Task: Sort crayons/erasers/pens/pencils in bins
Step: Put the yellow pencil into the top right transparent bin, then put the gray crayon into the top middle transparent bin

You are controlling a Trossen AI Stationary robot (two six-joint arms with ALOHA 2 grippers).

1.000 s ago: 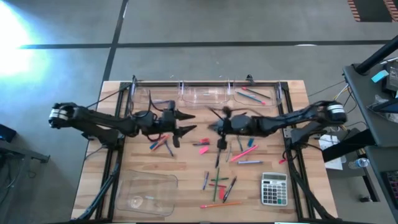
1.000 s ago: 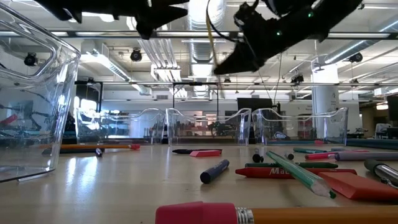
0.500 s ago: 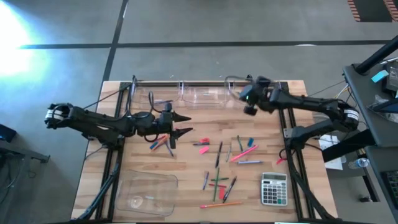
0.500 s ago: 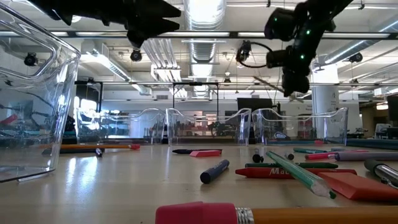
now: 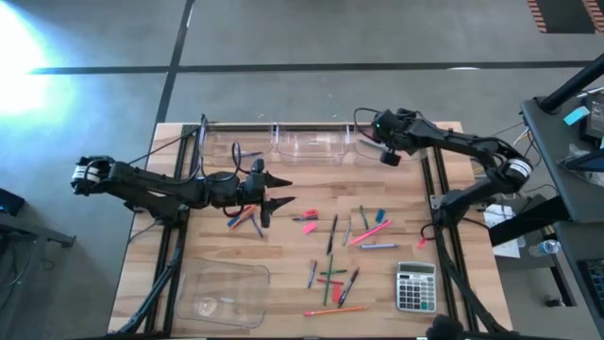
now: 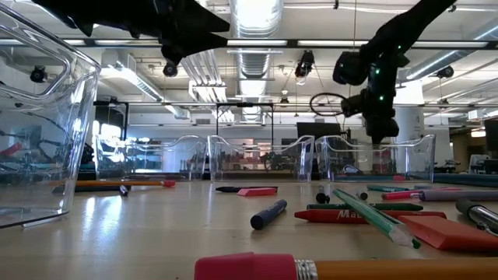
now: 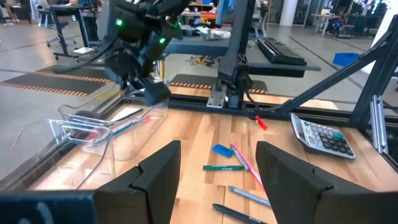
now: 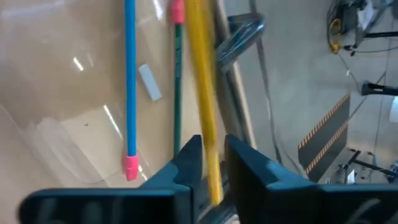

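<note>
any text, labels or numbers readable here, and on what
"Ma": white letters on the red marker lying on the table in the low view; the rest is hidden behind the green pencil.
Calculator: its keys and display are too small to read in the high view and the left wrist view.
Nothing else legible.

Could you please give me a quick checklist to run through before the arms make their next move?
1. Right hand above right bin: ok.
2. Yellow pencil clear of the right hand: cannot tell; it shows right at the hand.
3. Bin contents match: ok, a blue pencil lies inside.
4. Left hand open and empty: ok, hovering near loose sticks.
5. Arms well apart: ok.
</note>
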